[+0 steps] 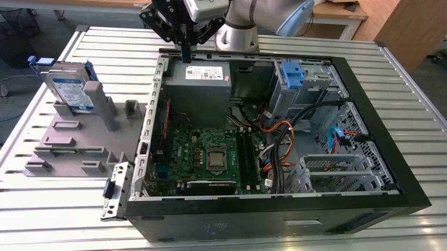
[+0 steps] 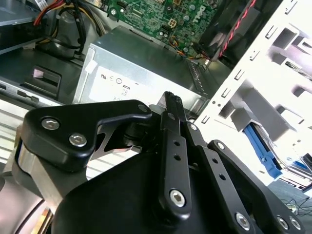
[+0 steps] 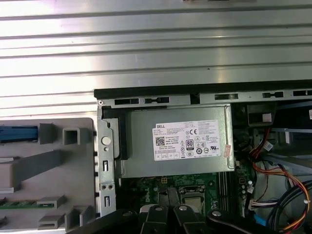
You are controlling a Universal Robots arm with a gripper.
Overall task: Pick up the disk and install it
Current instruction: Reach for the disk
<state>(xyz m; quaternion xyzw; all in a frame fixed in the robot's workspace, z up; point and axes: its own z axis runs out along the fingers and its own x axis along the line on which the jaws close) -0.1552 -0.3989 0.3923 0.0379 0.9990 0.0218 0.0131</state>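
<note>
The disk [image 1: 70, 90] stands on edge in a slot of the grey rack [image 1: 77, 141], on the table [image 1: 391, 68] at the exterior view's left, well apart from the claw. The open case [image 1: 279, 209] holds a power supply [image 1: 199, 78], motherboard [image 1: 209, 151], cables [image 1: 279, 130] and, far right, a blue bracket [image 1: 293, 76]. The claw [image 1: 186, 55] hangs clenched, grasping nothing, over the power supply's far edge, near the case's far wall.

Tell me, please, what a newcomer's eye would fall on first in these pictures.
The open computer case sits mid-frame in the exterior view, green motherboard exposed. The gripper hangs shut above its grey power supply; the disk stands in a grey holder at the exterior view's left.
</note>
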